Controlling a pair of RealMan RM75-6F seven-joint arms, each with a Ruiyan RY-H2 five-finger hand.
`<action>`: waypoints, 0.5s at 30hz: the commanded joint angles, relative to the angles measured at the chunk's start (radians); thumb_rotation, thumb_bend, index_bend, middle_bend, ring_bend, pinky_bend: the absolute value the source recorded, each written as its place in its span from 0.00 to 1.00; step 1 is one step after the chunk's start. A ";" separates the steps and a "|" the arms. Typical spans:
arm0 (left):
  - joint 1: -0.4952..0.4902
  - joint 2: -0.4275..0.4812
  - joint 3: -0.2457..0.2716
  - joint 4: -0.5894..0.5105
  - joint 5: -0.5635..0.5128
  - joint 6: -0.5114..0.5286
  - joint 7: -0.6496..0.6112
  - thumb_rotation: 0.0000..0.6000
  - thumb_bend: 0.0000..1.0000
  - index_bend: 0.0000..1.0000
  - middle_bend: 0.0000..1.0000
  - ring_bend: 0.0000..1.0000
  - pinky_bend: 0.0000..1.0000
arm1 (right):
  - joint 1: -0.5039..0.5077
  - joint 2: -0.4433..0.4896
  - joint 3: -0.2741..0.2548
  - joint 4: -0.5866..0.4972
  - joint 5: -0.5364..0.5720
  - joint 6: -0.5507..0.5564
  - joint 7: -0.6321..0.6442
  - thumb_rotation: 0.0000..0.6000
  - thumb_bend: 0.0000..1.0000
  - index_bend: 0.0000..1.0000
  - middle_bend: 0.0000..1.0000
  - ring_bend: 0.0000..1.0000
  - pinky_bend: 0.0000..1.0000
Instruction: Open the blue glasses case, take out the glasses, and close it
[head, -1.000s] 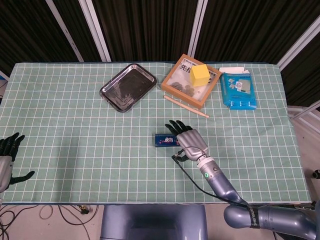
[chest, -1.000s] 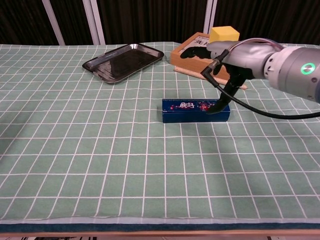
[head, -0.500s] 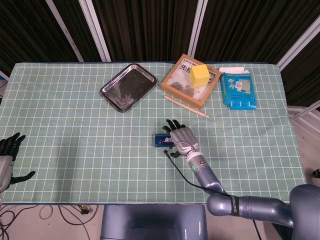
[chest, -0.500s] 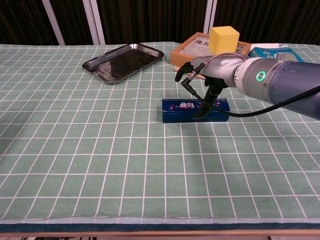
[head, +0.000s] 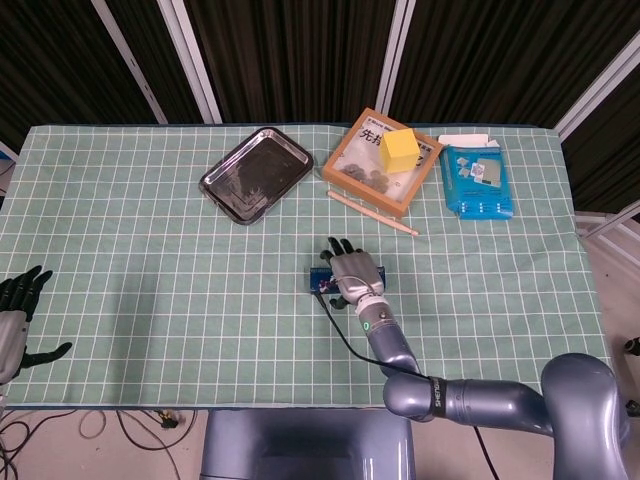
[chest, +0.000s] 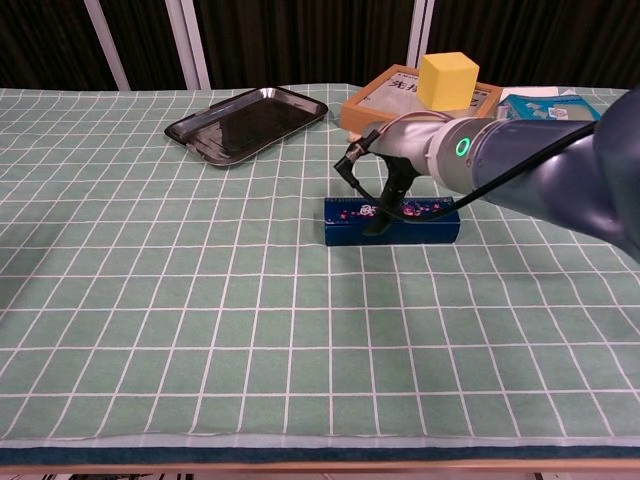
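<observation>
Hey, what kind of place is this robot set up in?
Probably a robotics lab or data-collection bench: a table under a green checked cloth, dark curtains with metal poles behind, and unrelated props laid out, such as a metal tray, a yellow cube and a blue glasses case.

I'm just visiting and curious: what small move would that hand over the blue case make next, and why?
Probably hook the fingertips under the lid's front edge and lift. The right hand lies over the blue glasses case, a dark finger reaching down its front, but the case looks closed and flat on the table. The left hand waits far off.
</observation>
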 joint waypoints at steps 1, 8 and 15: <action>0.000 0.002 0.001 -0.002 0.000 -0.001 -0.002 1.00 0.00 0.00 0.00 0.00 0.00 | 0.020 -0.022 0.001 0.030 0.019 0.002 0.004 1.00 0.31 0.23 0.00 0.00 0.24; 0.000 0.004 0.001 -0.002 0.000 -0.001 -0.010 1.00 0.00 0.00 0.00 0.00 0.00 | 0.038 -0.041 -0.006 0.058 0.047 -0.003 0.009 1.00 0.34 0.23 0.00 0.00 0.24; -0.002 0.006 0.002 -0.004 0.001 -0.004 -0.016 1.00 0.00 0.00 0.00 0.00 0.00 | 0.049 -0.053 -0.012 0.074 0.057 -0.005 0.021 1.00 0.39 0.23 0.00 0.00 0.24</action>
